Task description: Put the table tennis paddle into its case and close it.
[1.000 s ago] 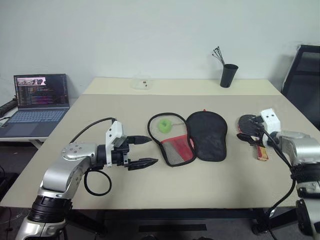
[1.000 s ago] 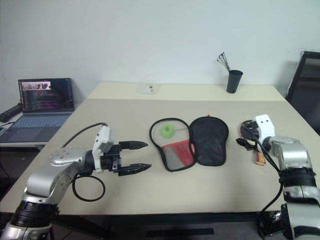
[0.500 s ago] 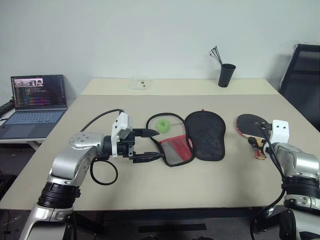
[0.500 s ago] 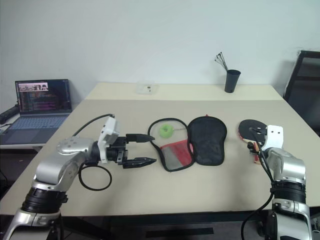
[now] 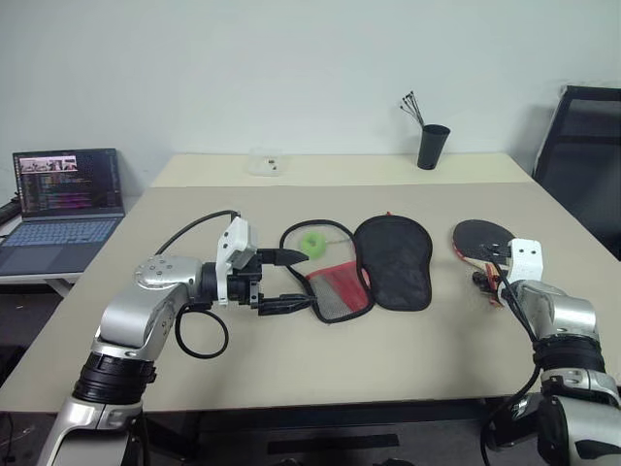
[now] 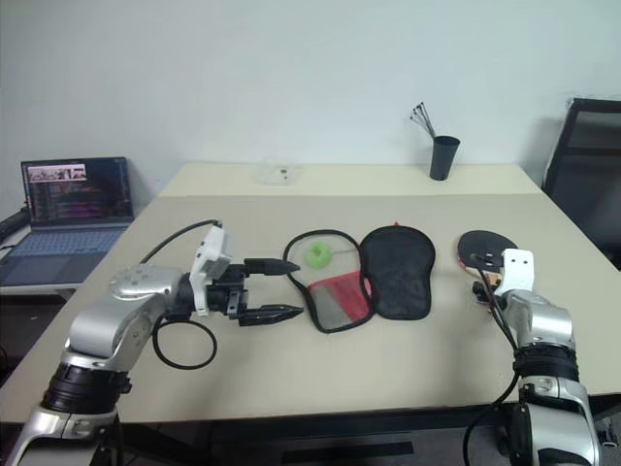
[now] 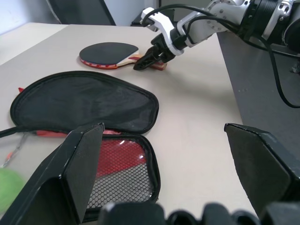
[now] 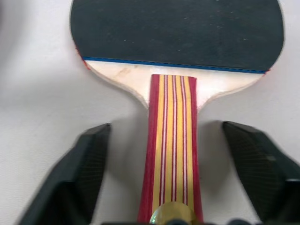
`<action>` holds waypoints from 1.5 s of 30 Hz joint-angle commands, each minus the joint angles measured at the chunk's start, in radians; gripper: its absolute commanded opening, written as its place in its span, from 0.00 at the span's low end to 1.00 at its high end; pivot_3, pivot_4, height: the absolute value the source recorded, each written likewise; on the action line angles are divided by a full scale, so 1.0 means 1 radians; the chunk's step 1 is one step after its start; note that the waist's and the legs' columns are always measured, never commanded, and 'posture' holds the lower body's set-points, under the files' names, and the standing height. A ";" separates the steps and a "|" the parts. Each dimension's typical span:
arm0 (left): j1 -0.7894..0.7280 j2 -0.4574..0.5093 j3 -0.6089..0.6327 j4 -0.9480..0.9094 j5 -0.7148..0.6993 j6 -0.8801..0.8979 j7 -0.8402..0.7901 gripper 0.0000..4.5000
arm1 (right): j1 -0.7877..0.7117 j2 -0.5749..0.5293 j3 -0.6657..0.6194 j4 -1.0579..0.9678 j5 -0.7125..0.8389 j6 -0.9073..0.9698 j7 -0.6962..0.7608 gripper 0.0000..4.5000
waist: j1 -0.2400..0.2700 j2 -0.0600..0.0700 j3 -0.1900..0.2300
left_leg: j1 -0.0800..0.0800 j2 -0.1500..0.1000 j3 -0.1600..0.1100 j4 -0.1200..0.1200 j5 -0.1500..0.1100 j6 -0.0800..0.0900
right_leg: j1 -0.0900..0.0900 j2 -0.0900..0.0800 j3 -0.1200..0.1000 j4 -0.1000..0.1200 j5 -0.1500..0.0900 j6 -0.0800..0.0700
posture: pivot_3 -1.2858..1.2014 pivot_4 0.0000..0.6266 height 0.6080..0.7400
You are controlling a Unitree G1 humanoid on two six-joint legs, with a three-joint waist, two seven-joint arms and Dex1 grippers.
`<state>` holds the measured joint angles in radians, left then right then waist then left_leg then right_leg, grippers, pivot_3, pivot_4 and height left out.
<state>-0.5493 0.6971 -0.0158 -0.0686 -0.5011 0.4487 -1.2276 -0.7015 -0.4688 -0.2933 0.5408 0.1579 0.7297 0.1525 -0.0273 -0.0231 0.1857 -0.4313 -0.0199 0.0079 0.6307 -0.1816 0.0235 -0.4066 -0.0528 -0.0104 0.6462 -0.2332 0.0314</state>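
The table tennis paddle (image 5: 480, 236) lies flat at the table's right, black face up, with its striped wooden handle (image 8: 172, 140) pointing back at me. My right gripper (image 8: 168, 133) is low over that handle. It is open, with one finger on each side and a gap to the wood. The case (image 5: 393, 260) lies unzipped and spread open at mid-table, with its red mesh half (image 5: 337, 291) and green ball charm (image 5: 312, 243) towards the left. My left gripper (image 5: 298, 280) hovers open at the case's left edge, holding nothing.
A black cup of pens (image 5: 431, 146) and a small clear box (image 5: 262, 162) stand at the table's far side. A laptop (image 5: 63, 189) sits on a side table to the left. A black chair (image 5: 582, 146) is at the right.
My right gripper has dropped to the paddle's handle and its fingers have drawn closer together around it. The left gripper stays open by the case. The camera view has shifted.
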 commanded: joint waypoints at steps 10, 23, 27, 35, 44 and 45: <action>0.020 0.018 0.019 -0.050 -0.009 -0.001 0.019 1.00 | -0.034 -0.016 -0.037 -0.021 0.032 -0.012 -0.022 0.25 | -0.001 0.000 0.000 | 0.000 0.000 0.000 0.000 0.001 0.001 | 0.000 0.000 0.001 0.000 0.001 0.000 | 0.52 0.24 1.00; 0.049 0.020 0.024 -0.065 -0.017 0.001 0.025 1.00 | 0.025 0.205 0.035 -0.696 0.146 0.359 -0.094 0.25 | -0.002 0.004 0.002 | -0.002 0.002 -0.002 -0.003 0.000 0.001 | -0.004 0.001 0.000 0.002 0.000 0.000 | 0.52 0.24 1.00; 0.043 0.016 0.019 -0.061 -0.017 0.001 0.023 1.00 | 0.049 0.302 0.089 -0.748 0.140 0.387 -0.126 0.25 | -0.002 0.004 0.002 | -0.002 0.002 -0.003 -0.002 0.000 0.001 | -0.004 0.000 0.000 0.001 0.000 0.000 | 0.52 0.24 1.00; 0.053 0.019 0.022 -0.067 -0.016 0.000 0.023 1.00 | 0.055 0.351 0.146 -0.640 0.094 0.292 -0.142 0.25 | 0.003 0.004 0.002 | -0.003 0.000 -0.002 -0.002 0.000 0.001 | -0.004 -0.001 0.000 0.000 0.003 -0.004 | 0.52 0.24 1.00; 0.069 0.025 0.030 -0.078 -0.016 0.001 0.031 1.00 | 0.056 0.345 0.161 -0.508 0.039 0.198 -0.138 0.25 | -0.001 0.004 0.002 | -0.003 0.000 -0.002 -0.003 0.000 0.001 | -0.004 -0.001 0.000 0.000 0.003 -0.004 | 0.52 0.24 1.00; 0.070 0.026 0.031 -0.078 -0.016 0.002 0.031 1.00 | 0.056 0.346 0.161 -0.501 0.035 0.193 -0.139 0.25 | -0.001 0.004 0.002 | -0.003 0.000 -0.002 -0.003 0.000 0.001 | -0.004 -0.001 0.000 0.000 0.002 -0.004 | 0.52 0.24 1.00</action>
<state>-0.4802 0.7107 -0.0113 -0.1106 -0.5043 0.4524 -1.2012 -0.6298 -0.1184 -0.1333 0.0651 0.1998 0.9684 0.0171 -0.0287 -0.0193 0.1880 -0.4340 -0.0201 0.0056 0.6278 -0.1811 0.0241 -0.4108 -0.0534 -0.0105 0.6466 -0.2308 0.0273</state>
